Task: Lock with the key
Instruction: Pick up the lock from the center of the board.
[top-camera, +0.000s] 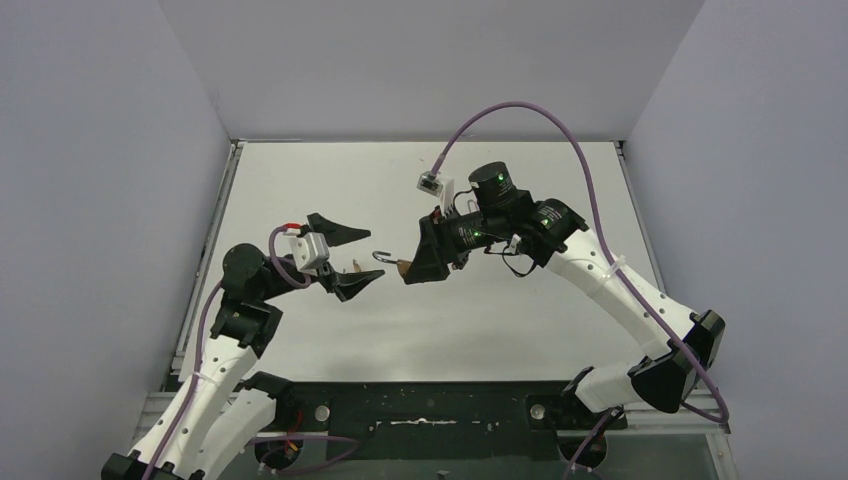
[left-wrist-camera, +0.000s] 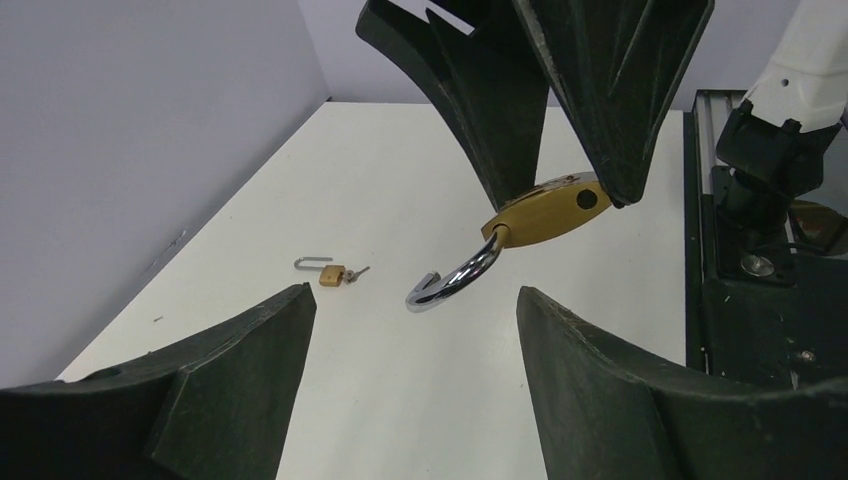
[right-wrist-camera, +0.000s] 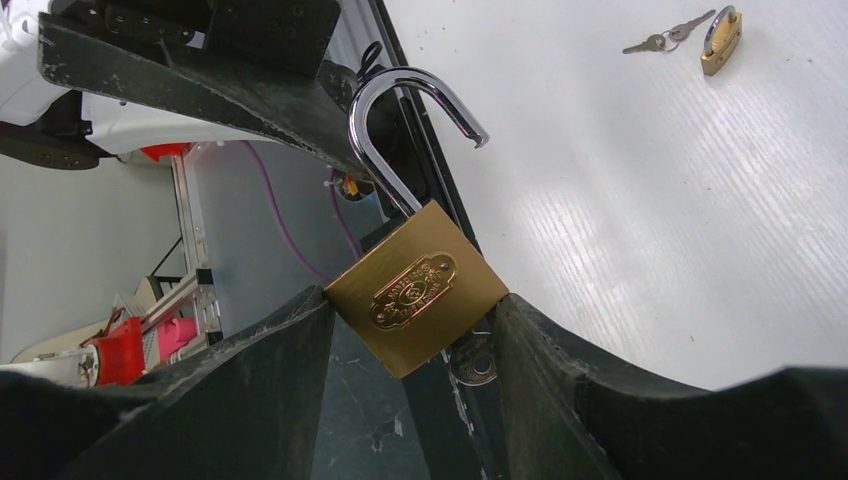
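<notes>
Padlock (right-wrist-camera: 415, 290), body clamped in your right claw (right-wrist-camera: 410, 325), open shackle (right-wrist-camera: 372, 95) aimed at your left claw (top-camera: 372, 256), jaws apart and empty, just beside.

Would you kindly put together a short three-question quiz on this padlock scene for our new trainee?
1. True or false: the shackle of the large padlock is clicked shut.
2. Which gripper holds the large padlock? A) left B) right C) neither
3. Fill in: the small padlock with its keys lies on the ____.
Key: 1 false, the shackle stands open; 2 B, the right gripper; 3 table.
</notes>
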